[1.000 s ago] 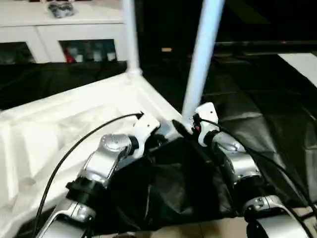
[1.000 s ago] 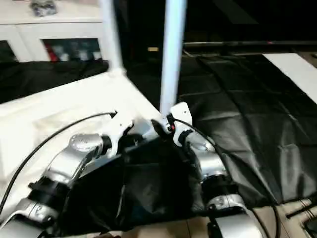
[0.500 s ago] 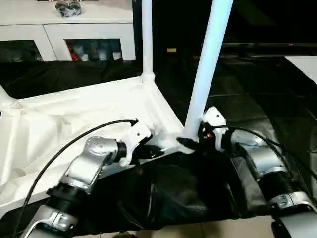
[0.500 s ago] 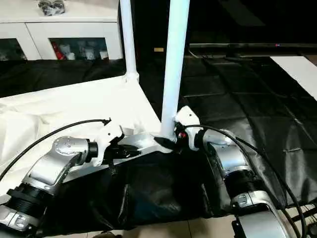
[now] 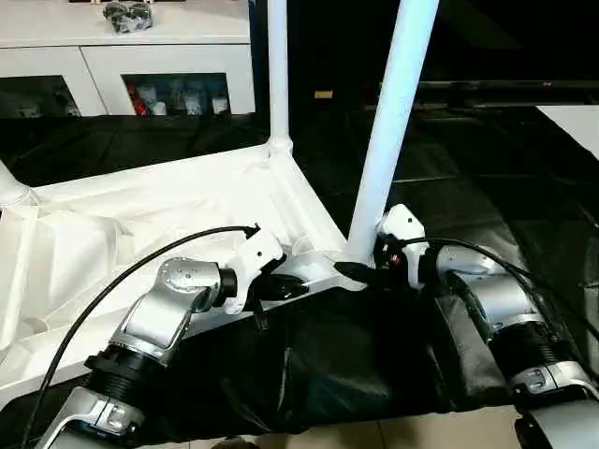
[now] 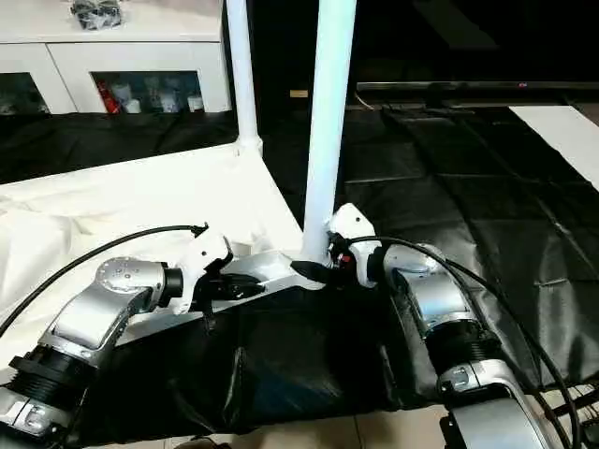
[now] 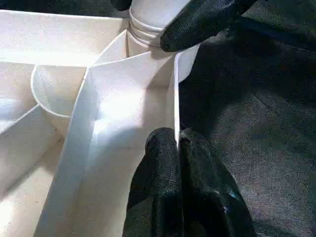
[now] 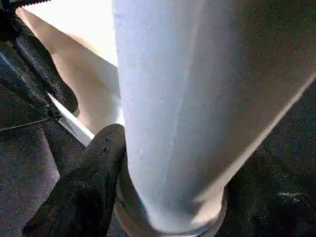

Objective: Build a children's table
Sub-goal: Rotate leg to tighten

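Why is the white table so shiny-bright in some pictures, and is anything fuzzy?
Left wrist view: light glares off the white plastic ribbed tabletop, washing out its ribs. Right wrist view: the long white tubular leg is so close that it looks soft and fuzzy. Head views: the black cloth-draped table shows shiny patches.

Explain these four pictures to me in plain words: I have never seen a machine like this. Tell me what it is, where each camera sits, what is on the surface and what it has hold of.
This is a two-armed humanoid robot putting together a children's table. The two wide pictures come from cameras in its head, looking down over its silver forearms. The two close pictures come from cameras on its wrists, looking along each pincer's black fingers.

On the large black-draped table the white tabletop lies upside down, ribs showing. Two white legs stand upright in its corner sockets: the near leg and the far leg. A white cabinet stands behind.

The left pincer is shut on the tabletop's thin edge wall. The right pincer sits at the base of the near leg, one finger pressed against it.
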